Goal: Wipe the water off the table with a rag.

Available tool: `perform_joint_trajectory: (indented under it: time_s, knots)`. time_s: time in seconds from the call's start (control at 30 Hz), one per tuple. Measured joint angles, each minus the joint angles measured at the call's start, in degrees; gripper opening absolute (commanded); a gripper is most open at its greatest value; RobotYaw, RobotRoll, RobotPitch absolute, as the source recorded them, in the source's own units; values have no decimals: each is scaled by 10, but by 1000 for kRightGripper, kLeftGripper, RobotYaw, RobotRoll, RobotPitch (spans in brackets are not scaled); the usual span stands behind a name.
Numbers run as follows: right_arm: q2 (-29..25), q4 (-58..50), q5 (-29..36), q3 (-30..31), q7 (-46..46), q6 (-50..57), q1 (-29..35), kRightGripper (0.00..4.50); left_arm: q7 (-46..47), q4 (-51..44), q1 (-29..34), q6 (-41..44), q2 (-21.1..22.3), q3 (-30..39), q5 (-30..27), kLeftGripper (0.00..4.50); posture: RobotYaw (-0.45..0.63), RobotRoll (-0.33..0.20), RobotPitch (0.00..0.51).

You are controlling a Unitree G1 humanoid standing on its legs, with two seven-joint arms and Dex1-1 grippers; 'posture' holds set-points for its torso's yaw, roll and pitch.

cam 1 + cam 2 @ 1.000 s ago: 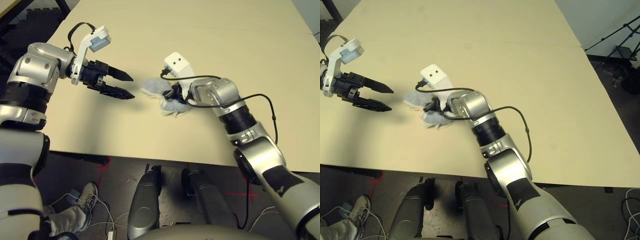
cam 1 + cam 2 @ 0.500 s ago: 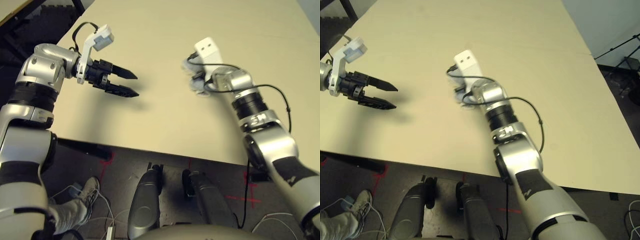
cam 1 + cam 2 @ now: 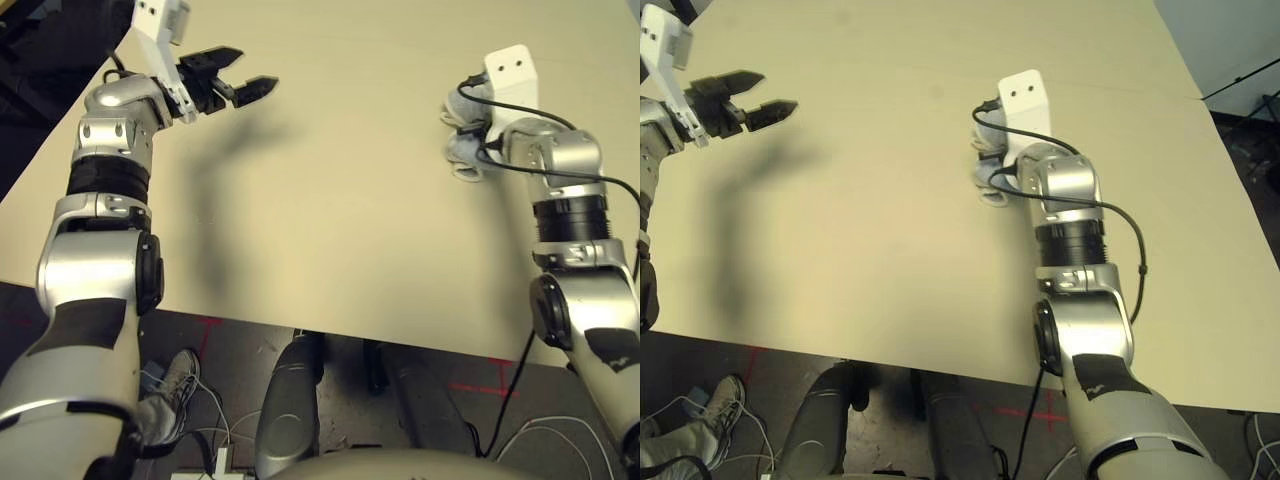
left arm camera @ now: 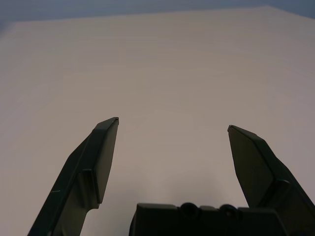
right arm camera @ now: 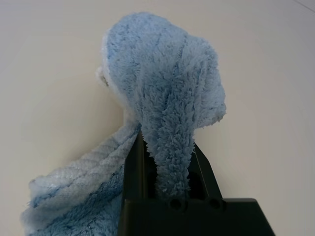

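Note:
The pale grey-blue rag (image 5: 167,88) is bunched and pinched in my right gripper (image 5: 167,164), which is shut on it. In the head views the rag (image 3: 462,150) rests against the beige table (image 3: 330,200) at the right of its middle, partly hidden under the white wrist camera. My left gripper (image 3: 240,88) hovers open and empty over the far left of the table, well apart from the rag; its two fingers (image 4: 101,157) stand wide over bare tabletop. The water is out of view.
The table's front edge (image 3: 300,325) runs just ahead of my body, with dark floor and a person's shoe (image 3: 172,392) below it. The table's left corner lies close to my left forearm. A dark tripod (image 3: 1252,85) stands beyond the right edge.
My right gripper has swept the rag from the near middle of the table out and to the right. My left arm has swung up and away toward the far left corner.

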Motion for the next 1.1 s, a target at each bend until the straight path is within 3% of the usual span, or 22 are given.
perform_joint_trajectory:
  time_s: [0.2,0.43,0.63,0.87,1.0,1.1]
  knots:
    - [-66,-55,0,-15,25,60,34,188,78,9,60,-49,-27,16,13,4500,99,0,291]
    - [-61,-59,4,-27,27,77,68,188,92,11,60,-64,-31,21,25,4500,99,0,291]
    - [-44,-47,17,-70,36,8,100,2168,102,12,56,-69,-42,23,29,4500,122,0,296]
    - [-35,-42,94,-187,85,-152,133,4427,112,12,53,-71,-46,33,30,4500,134,0,308]
    - [-82,44,100,-237,101,-339,127,4472,130,12,52,-82,-44,41,32,4500,140,0,314]
    - [-102,177,101,-260,119,-502,110,4472,149,12,53,-93,-44,45,34,4500,146,0,311]
